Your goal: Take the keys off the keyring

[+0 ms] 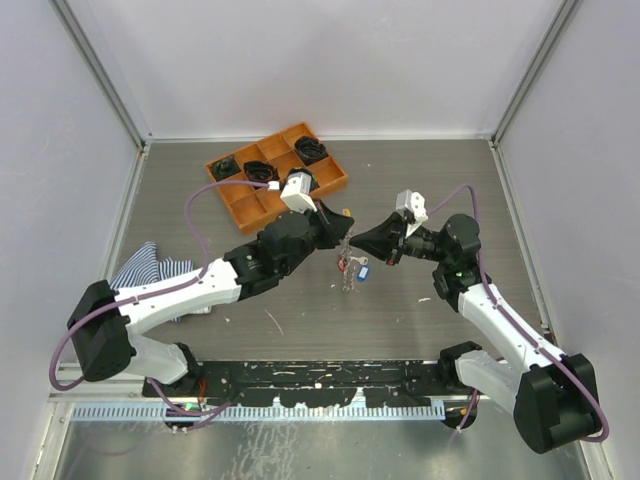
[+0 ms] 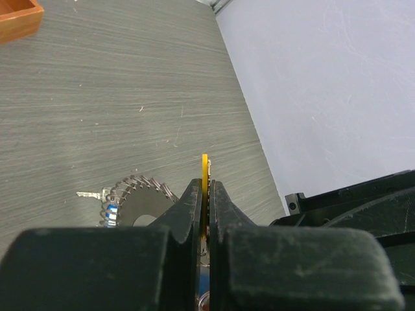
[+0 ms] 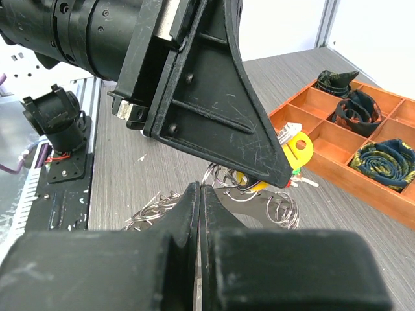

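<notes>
— Black fingers of the left gripper (image 2: 206, 194) filled the bottom of its wrist view, pressed together on a thin yellow tag (image 2: 205, 170) that stood edge-on between them.
— And the right gripper (image 3: 199, 191)?
— Closed tight too, nose to nose with the left. Whether it pinched any wire, I couldn't tell.
— Where was the keyring (image 1: 350, 266)?
— Just under the two tips, mid-table. Its grey fringe spread below the left fingers, with a blue tag (image 2: 111, 212) showing at one edge. I couldn't tell whether it rested on the table (image 1: 450, 190) or hung.
— What worried you?
— The tag was thin and gripped by its edge, so I judged that a pull off-line could twist it or let it slip out. If the right side had no hold on the ring, the whole bunch would likely follow the left arm instead of giving up a key. A loose wire loop could also snag a finger.
— Collision?
— The grippers were nearly touching, so any sideways correction risked a knock.
— Room to move?
— Plenty. The orange tray (image 1: 243, 207) sat well behind, the striped cloth (image 1: 150, 270) was off by the left arm, and the walls were far on both sides. Bare table lay to the right and back toward the arm bases.
</notes>
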Available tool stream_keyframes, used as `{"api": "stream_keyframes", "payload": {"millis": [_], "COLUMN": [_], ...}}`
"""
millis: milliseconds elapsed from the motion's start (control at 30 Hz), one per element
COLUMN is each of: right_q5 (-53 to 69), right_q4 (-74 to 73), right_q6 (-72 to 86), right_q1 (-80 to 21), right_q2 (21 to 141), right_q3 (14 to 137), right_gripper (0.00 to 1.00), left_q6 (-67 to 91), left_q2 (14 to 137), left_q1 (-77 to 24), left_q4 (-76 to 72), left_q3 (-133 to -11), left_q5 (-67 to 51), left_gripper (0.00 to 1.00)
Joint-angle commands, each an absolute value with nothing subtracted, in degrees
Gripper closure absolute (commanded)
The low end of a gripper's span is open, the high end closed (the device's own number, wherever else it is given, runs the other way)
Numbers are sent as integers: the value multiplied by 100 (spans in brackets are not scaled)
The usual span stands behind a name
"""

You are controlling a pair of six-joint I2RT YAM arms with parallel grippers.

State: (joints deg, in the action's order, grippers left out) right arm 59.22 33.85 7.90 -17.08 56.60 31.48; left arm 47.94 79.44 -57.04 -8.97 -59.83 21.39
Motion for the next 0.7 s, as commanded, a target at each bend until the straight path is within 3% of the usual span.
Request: {"api": "stream_keyframes", "payload": {"millis": [0,667], "right_q5": [6325,6363], "right_q4": [3715,2658], "right_q6": [668,-331], "right_q1": [-1790,-1916], "right_q2": [5622,5684], "right_q3": [3275,3510], "right_gripper": [99,99], "left_q6": [4287,3283], "left_q2": [7646,7416], "left_q1": [-5654,-5641], "left_q4": [-1924,-3296], "left_q3": [-5812,-5200], "left_q5": [2086,1196], "left_gripper": [100,100]}}
